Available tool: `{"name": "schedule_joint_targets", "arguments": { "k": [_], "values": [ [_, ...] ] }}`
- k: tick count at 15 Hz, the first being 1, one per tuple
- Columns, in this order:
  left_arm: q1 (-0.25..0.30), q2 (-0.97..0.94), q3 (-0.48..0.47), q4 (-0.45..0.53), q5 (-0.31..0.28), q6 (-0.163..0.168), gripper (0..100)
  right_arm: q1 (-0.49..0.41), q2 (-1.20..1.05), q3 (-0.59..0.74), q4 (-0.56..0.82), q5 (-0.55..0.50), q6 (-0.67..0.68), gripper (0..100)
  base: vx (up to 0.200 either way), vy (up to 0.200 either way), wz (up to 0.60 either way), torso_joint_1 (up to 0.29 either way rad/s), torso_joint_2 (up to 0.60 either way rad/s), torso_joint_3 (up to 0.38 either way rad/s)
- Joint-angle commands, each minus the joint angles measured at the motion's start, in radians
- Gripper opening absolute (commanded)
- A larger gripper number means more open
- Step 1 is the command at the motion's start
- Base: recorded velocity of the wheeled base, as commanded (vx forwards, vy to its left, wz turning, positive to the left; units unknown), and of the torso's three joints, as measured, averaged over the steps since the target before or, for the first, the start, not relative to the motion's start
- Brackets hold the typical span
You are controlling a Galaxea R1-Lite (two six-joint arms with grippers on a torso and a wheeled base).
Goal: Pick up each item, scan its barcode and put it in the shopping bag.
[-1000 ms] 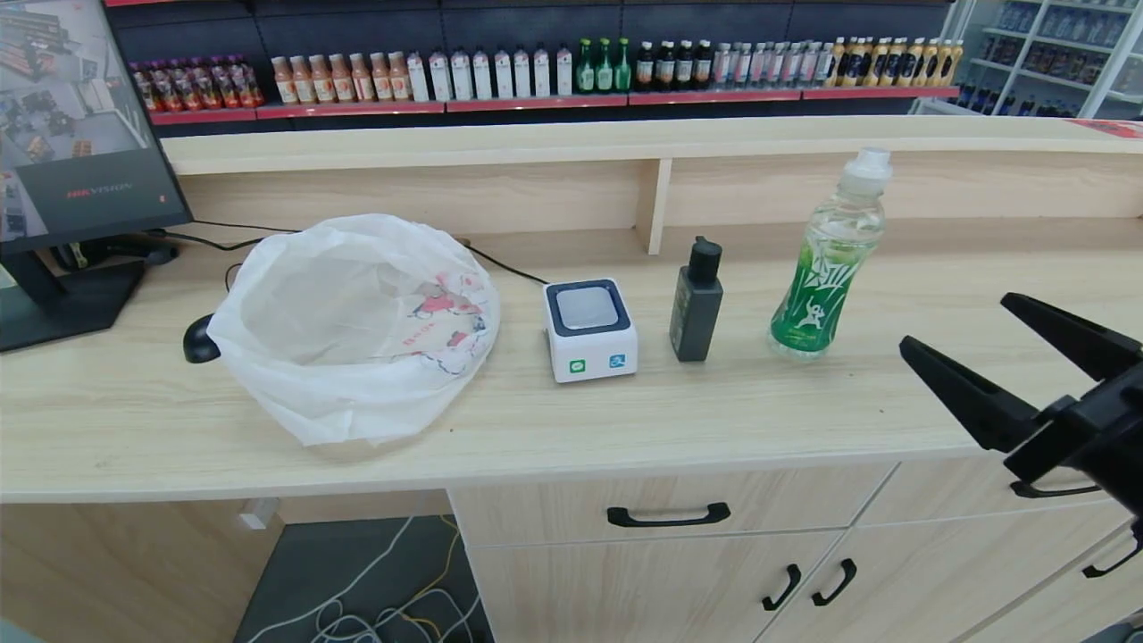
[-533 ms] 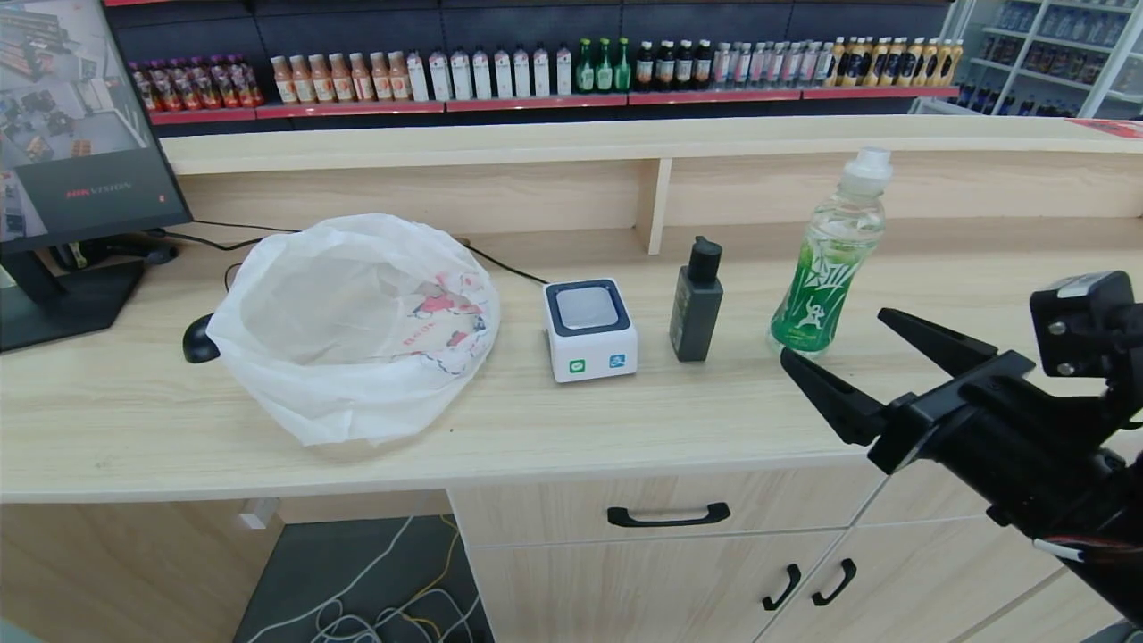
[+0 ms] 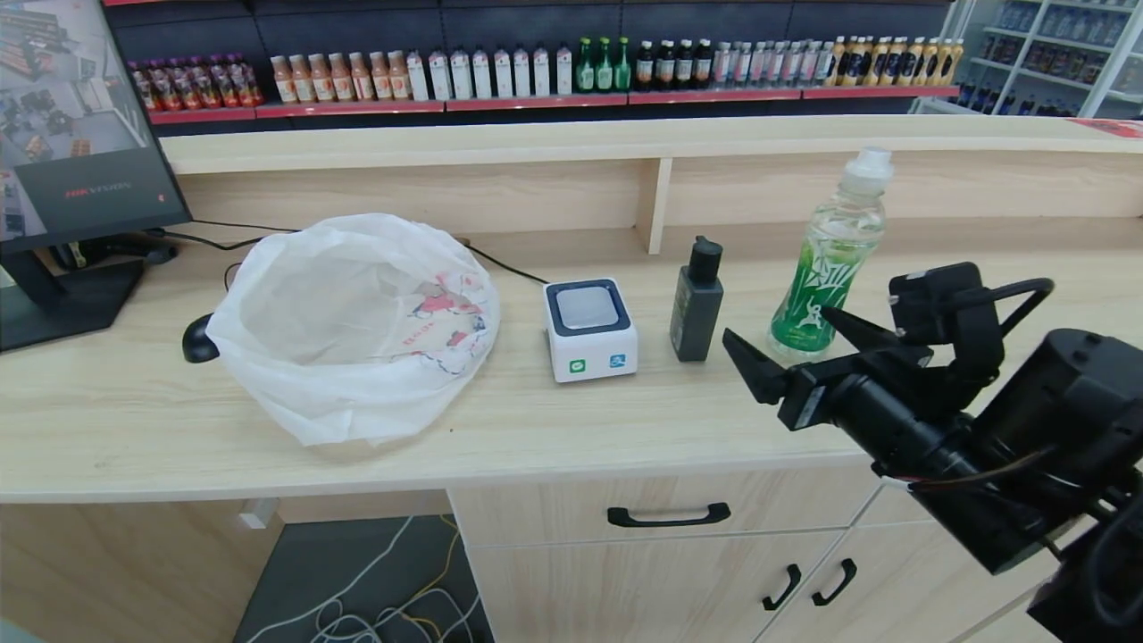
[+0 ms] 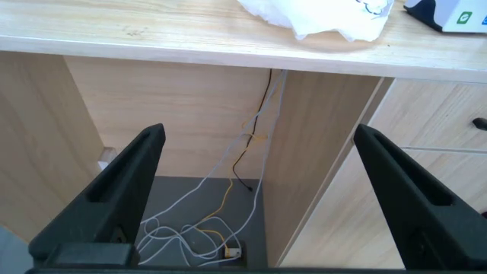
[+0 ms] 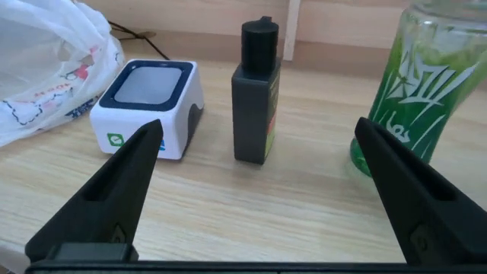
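A black pump bottle [image 3: 696, 304] and a green drink bottle [image 3: 830, 259] stand upright on the wooden counter [image 3: 625, 411], right of a small white scanner box [image 3: 589, 329]. An open white shopping bag [image 3: 357, 321] sits left of the scanner. My right gripper [image 3: 777, 324] hovers open just in front of the two bottles, holding nothing. In the right wrist view the black bottle [image 5: 255, 99] stands between the spread fingers, with the scanner [image 5: 148, 106] and green bottle [image 5: 426, 84] to either side. My left gripper [image 4: 259, 131] is held open in front of the counter edge.
A monitor [image 3: 71, 116] stands at the far left, with a black mouse [image 3: 198, 341] beside the bag. A raised ledge [image 3: 625, 134] runs along the back of the counter. Drawers with black handles [image 3: 668, 515] sit under it. Loose cables [image 4: 221, 221] lie on the floor.
My right arm has swung in from the right edge, leftward and forward over the counter, bringing its open gripper up to the bottles. Nothing on the counter has moved.
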Motion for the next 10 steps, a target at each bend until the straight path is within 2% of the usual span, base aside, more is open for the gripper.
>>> {"name": "schedule_joint_targets", "arguments": {
  "k": [1, 10],
  "values": [
    [0.000, 0.000, 0.000, 0.000, 0.001, 0.000, 100, 0.023, 0.102, -0.041, -0.002, -0.009, 0.010, 100, 0.000, 0.000, 0.00, 0.000, 0.00, 0.000],
    [0.000, 0.000, 0.000, 0.000, 0.001, 0.000, 100, -0.059, 0.251, -0.243, -0.002, -0.012, 0.056, 100, 0.000, 0.000, 0.00, 0.000, 0.00, 0.000]
  ]
}}
